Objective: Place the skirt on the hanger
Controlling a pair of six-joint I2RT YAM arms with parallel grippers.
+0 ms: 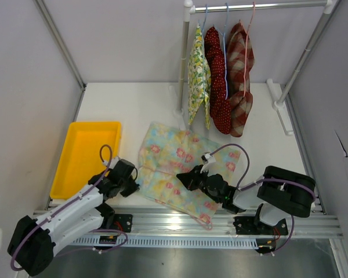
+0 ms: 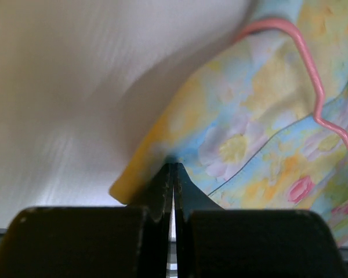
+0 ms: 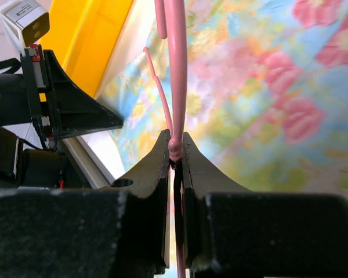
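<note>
Now: your left claw [image 2: 173, 171] is pinched together on the yellow edge of the skirt [image 1: 180, 165]. Your right claw [image 3: 175, 152] is clamped on the thin pink wire of the hanger [image 3: 177, 69].
Skirt: it lies spread on the table [image 1: 127, 98], lower centre of the top view, between your two claws. The hanger lies against the cloth. Whether any of it sits inside the waist cannot be told.
Risk, left: you seem to hold only a thin bite of hem. A sharp pull could slide the cloth out, or you may have caught both layers and closed the opening.
Risk, right: the wire is slim and round. It may twist in the grip if the cloth drags on it, and the hanger would tip.
Risk, both: your claws work near each other over the same cloth. Pulling apart too hard could strain the fabric or yank the hanger free.
Edges: the tray [image 1: 84, 156] stands just left of your left arm. The rail [image 1: 180, 223] runs along the bottom of the frame, touching the skirt's lower hem.
Room: bare table lies at upper centre of the frame. The rack [image 1: 261, 6] and its hung clothes [image 1: 220, 81] fill the upper right, with their lower ends near the skirt's top edge.
</note>
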